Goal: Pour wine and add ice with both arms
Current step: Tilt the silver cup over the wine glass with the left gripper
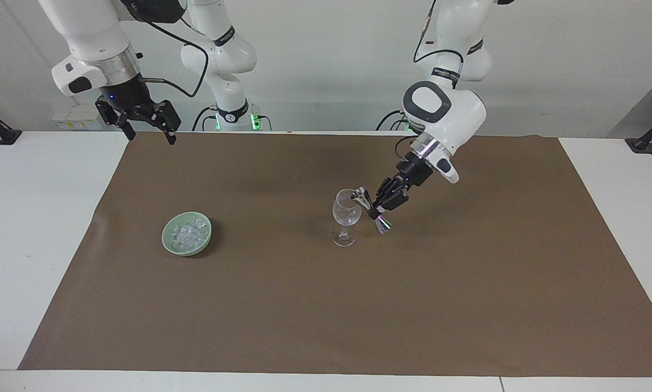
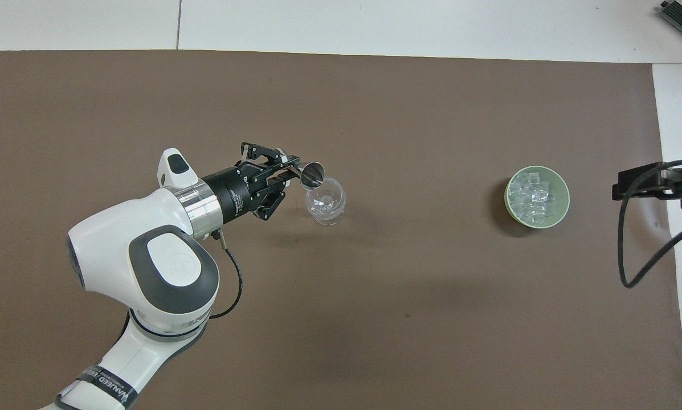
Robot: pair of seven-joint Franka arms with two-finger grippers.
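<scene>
Left gripper (image 1: pixel 374 209) clamped on jigger (image 1: pixel 372 211), tipped at glass (image 1: pixel 347 215) rim. Right gripper (image 1: pixel 140 123) spread wide, waiting above mat's right edge. Ice (image 1: pixel 188 233) heaped in bowl (image 1: pixel 172 247), toward mat's right side: slippery, hard; best pinched singly across flat faces.

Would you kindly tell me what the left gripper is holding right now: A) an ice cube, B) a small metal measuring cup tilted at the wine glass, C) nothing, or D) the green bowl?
B: the left gripper is shut on the metal measuring cup, tipped over the rim of the wine glass.
</scene>
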